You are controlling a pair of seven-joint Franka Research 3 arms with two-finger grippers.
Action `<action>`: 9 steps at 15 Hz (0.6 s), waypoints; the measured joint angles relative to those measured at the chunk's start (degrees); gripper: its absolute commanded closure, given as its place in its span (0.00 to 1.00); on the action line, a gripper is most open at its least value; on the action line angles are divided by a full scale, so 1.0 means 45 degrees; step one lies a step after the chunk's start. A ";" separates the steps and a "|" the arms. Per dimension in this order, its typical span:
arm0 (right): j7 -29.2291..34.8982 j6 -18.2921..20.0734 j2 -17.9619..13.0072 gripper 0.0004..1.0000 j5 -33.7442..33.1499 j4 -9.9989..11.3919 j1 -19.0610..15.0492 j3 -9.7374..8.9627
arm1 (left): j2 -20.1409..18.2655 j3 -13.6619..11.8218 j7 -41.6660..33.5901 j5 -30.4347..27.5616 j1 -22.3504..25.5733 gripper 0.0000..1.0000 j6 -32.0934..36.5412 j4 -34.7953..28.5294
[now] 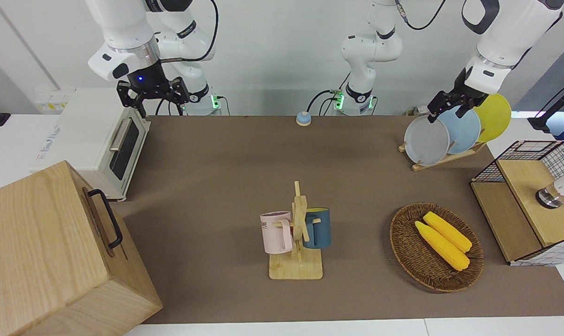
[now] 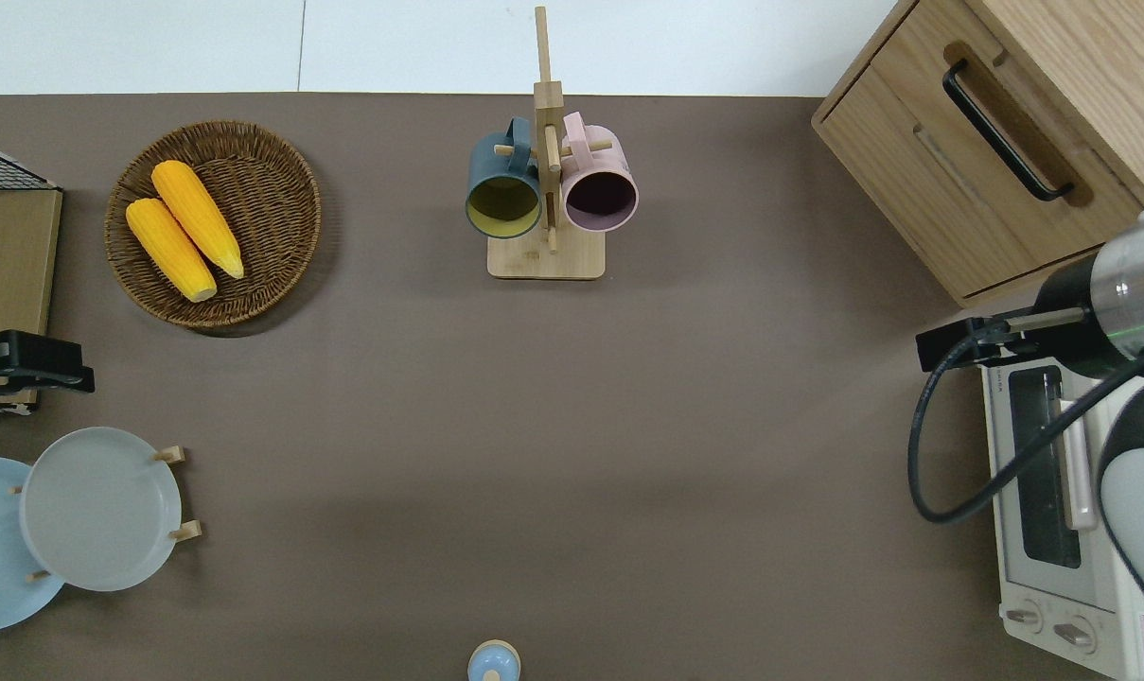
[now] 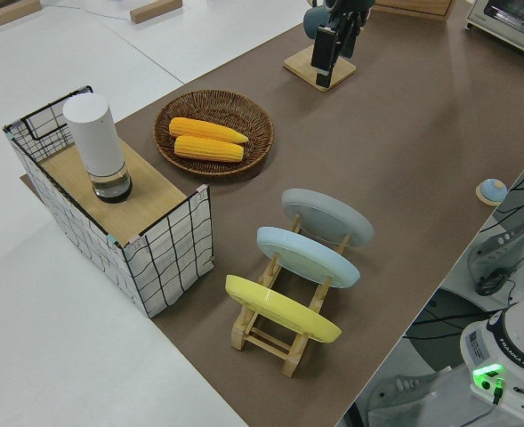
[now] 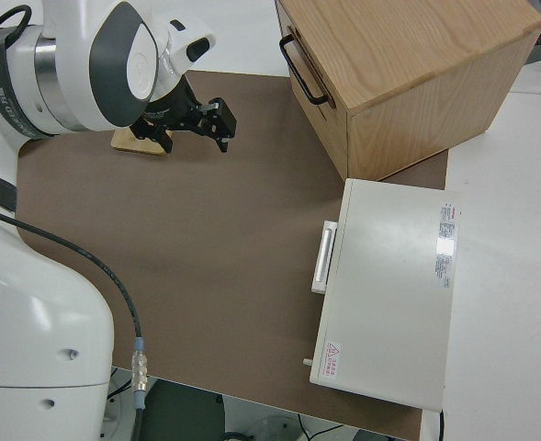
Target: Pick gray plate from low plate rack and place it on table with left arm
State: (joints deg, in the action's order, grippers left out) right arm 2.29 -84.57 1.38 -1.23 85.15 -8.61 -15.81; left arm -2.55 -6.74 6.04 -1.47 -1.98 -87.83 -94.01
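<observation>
Gray plate stands in our rack at the left arm's end of the table, close to the robots' edge. Our left gripper hangs nearby; its claw is open. The right arm is parked.

Pale gray plate, light wooden rack, brown table.

3 plates, 2 mugs, 2 corn cobs, 1 basket, 1 toaster oven, 2 racks
</observation>
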 measured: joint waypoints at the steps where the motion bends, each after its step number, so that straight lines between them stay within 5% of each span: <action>1: 0.0000 0.0000 0.0000 0.02 0.0000 0.0000 0.0000 0.0000 | 0.0005 0.0006 0.0313 0.0001 0.0000 0.01 0.0016 0.0000; 9: 0.0000 0.0000 0.0000 0.02 0.0000 0.0000 0.0000 0.0000 | 0.0217 0.0163 0.0812 0.0293 -0.0012 0.01 0.0087 -0.0016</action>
State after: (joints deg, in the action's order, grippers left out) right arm 2.29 -84.57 1.38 -1.23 85.15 -8.61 -15.81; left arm -1.57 -6.00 9.70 -0.15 -2.04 -87.44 -94.08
